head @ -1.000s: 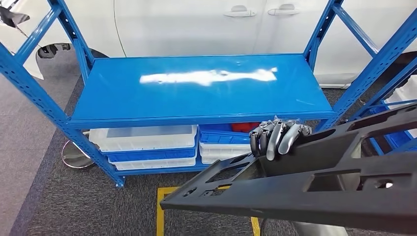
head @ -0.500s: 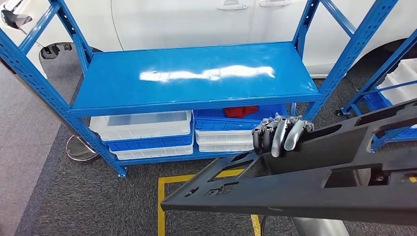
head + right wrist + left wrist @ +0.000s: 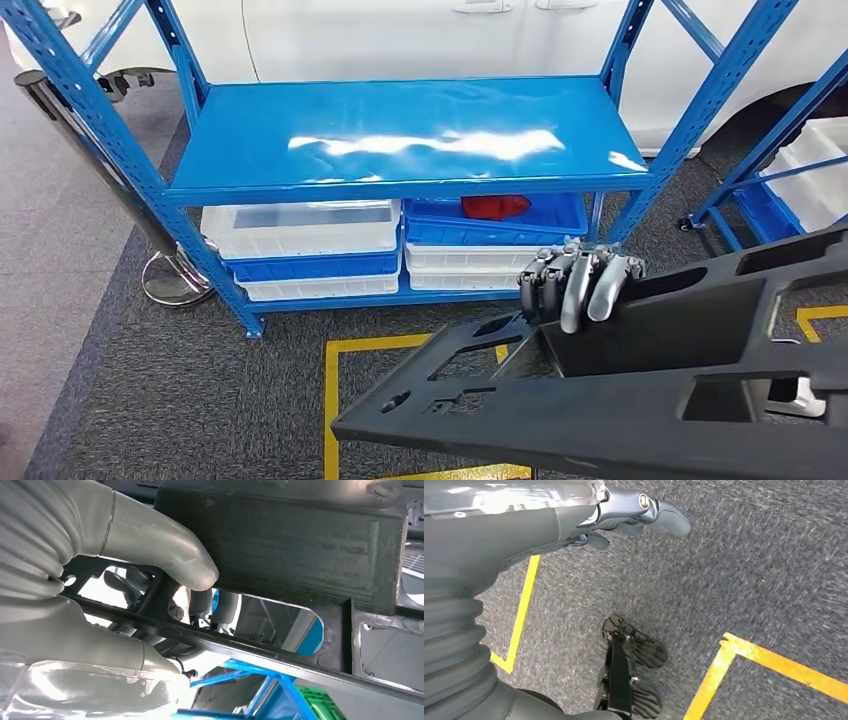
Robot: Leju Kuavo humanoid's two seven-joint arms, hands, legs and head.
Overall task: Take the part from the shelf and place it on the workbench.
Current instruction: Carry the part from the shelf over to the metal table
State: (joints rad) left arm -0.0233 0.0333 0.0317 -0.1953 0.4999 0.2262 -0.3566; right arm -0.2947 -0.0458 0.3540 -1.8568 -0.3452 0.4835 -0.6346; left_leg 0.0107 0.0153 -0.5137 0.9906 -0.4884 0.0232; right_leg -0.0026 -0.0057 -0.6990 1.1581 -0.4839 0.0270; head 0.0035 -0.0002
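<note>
The part (image 3: 640,390) is a long, flat black plastic panel with several cut-outs, lying across the lower right of the head view. My right hand (image 3: 578,285) grips its raised middle section, fingers curled over the far edge. In the right wrist view the thumb (image 3: 165,555) presses against the black part (image 3: 300,535). The blue shelf (image 3: 400,130) stands ahead with its top board bare. In the left wrist view my left hand (image 3: 624,515) hangs over the grey carpet and holds nothing, fingers stretched out.
White and blue bins (image 3: 310,235) fill the shelf's lower level; one blue bin holds a red thing (image 3: 495,206). A chrome post (image 3: 90,150) stands at the left. Yellow tape (image 3: 332,400) marks the carpet. A second blue rack (image 3: 790,180) stands right, a white car (image 3: 400,30) behind.
The whole view has shifted: the shelf now sits slightly farther off and more floor shows, so the camera moved. My right hand still holds the black part the same way.
</note>
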